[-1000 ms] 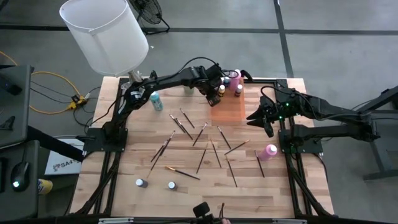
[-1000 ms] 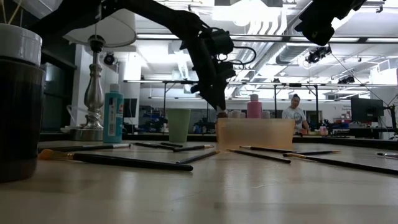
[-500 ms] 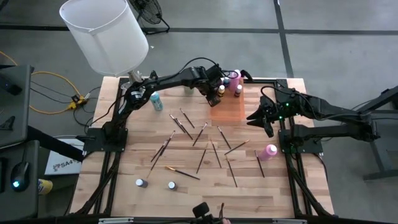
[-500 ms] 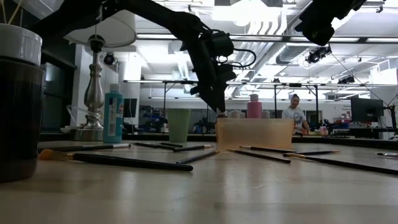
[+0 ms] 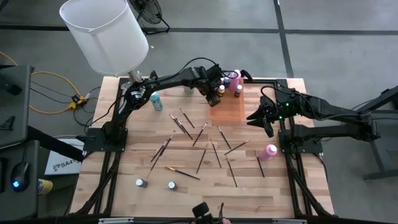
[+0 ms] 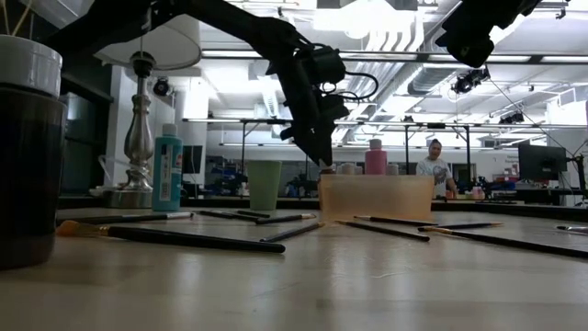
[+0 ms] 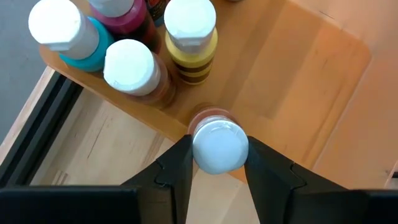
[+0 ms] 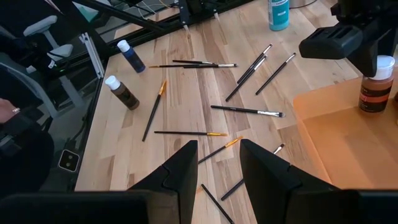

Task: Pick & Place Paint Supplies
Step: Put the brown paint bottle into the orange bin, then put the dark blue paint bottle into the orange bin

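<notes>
An orange see-through tray [image 5: 231, 111] sits at the table's far side, with several pale-capped paint bottles [image 7: 134, 65] standing in its far corner. My left gripper [image 5: 219, 93] reaches over the tray's left part and is shut on a brown paint bottle [image 8: 375, 84]. Thin dark paintbrushes [image 5: 199, 135] lie scattered over the middle of the table. A pink bottle [image 5: 268, 150] stands upright at the right. My right gripper [image 8: 217, 167] hovers open above the table's right side, with nothing between its fingers. My left gripper has the brown bottle's white cap [image 7: 219, 148] between its two fingers, one on each side. The fingers come slanting down from the table's left. The bottle stands upright, and its base appears to rest on the tray's floor [image 8: 348, 118] near the tray's edge.
A big white lampshade [image 5: 106, 31] stands at the far left corner, with a teal bottle [image 5: 155, 99] near it. Two small dark bottles [image 5: 142, 183] [image 5: 171, 185] stand near the front left. A green cup [image 6: 265, 186] is beside the tray. A person stands in the room beyond.
</notes>
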### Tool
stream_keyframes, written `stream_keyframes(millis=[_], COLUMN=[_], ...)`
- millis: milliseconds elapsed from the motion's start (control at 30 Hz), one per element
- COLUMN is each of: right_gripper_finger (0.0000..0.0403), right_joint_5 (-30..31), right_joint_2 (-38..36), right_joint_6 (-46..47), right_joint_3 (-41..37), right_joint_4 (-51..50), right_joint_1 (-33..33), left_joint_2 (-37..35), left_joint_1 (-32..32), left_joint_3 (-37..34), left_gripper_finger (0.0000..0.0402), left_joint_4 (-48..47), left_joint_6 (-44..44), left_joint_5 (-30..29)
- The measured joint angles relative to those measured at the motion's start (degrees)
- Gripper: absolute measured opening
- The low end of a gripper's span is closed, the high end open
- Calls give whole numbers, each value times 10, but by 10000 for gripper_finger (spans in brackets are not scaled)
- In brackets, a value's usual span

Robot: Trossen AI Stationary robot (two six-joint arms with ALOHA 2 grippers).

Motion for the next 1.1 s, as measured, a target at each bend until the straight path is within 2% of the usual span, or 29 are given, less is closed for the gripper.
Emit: stream_keyframes(millis=[267,800,1100], right_gripper_finger=[113,113,113], right_joint_5=[0,0,0], right_joint_2=[0,0,0], right_joint_6=[0,0,0], right_joint_3=[0,0,0], right_joint_4=[0,0,0], right_joint_1=[0,0,0], left_joint_2=[0,0,-15], left_joint_1=[0,-4,-13], left_joint_3=[0,0,22], left_gripper_finger=[165,168,168], left_joint_4=[-6,-5,-14], left_joint_6=[2,2,17], left_joint_5=[-2,-8,4])
